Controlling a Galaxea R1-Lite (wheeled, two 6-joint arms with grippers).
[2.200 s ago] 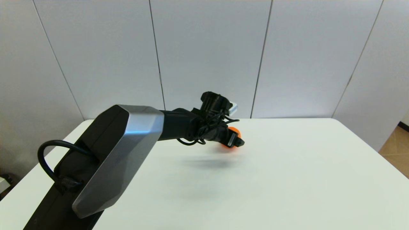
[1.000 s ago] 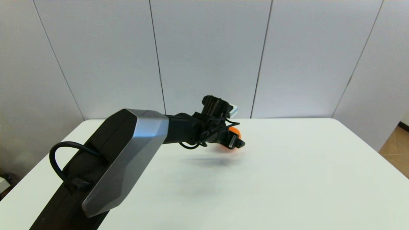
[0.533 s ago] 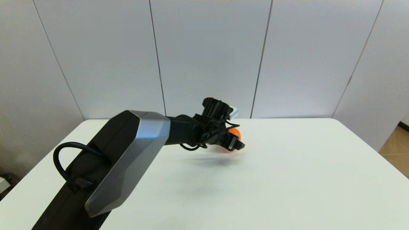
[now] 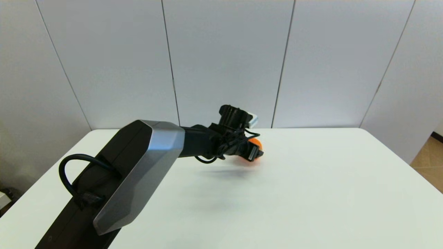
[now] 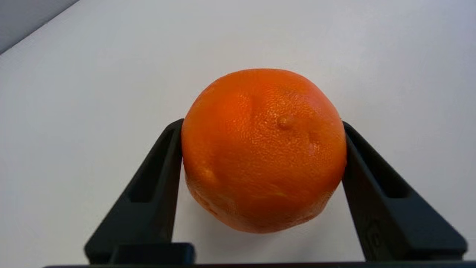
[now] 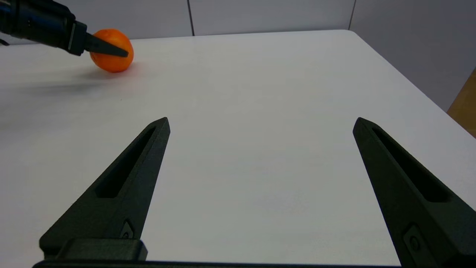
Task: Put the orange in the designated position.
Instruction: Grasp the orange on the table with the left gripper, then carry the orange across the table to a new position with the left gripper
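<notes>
Since the earliest head picture the left arm has pushed a little further forward over the desk point(image 4: 311, 193), and the orange has stayed in place; in the last half second almost nothing has shifted.

Going from big to small: the white desk fills the lower half of the head view, backed by pale grey wall panels point(image 4: 225, 62). The left arm point(image 4: 138, 166), black with a silver-grey shell and a looped black cable, reaches from the near left corner diagonally toward the far middle of the desk. At its tip the left end effector point(image 4: 254, 154) is clenched on the orange point(image 4: 255, 142), one black finger point(image 5: 156, 186) pressed against each side of the fruit in the left wrist view. The right wrist view shows the orange point(image 6: 111, 50) low down at the far part of the desk, near its back edge, with a soft shadow right under it; whether it touches the surface I cannot tell.

The right end effector point(image 6: 260, 123) hangs over the near right part of the desk, well apart from the orange, its fingers spread wide with nothing between them.

No brand, label or writing can be read anywhere. The orange is nearly round, so it shows no clear long axis; a small nub on its dimpled peel faces the left wrist camera.
</notes>
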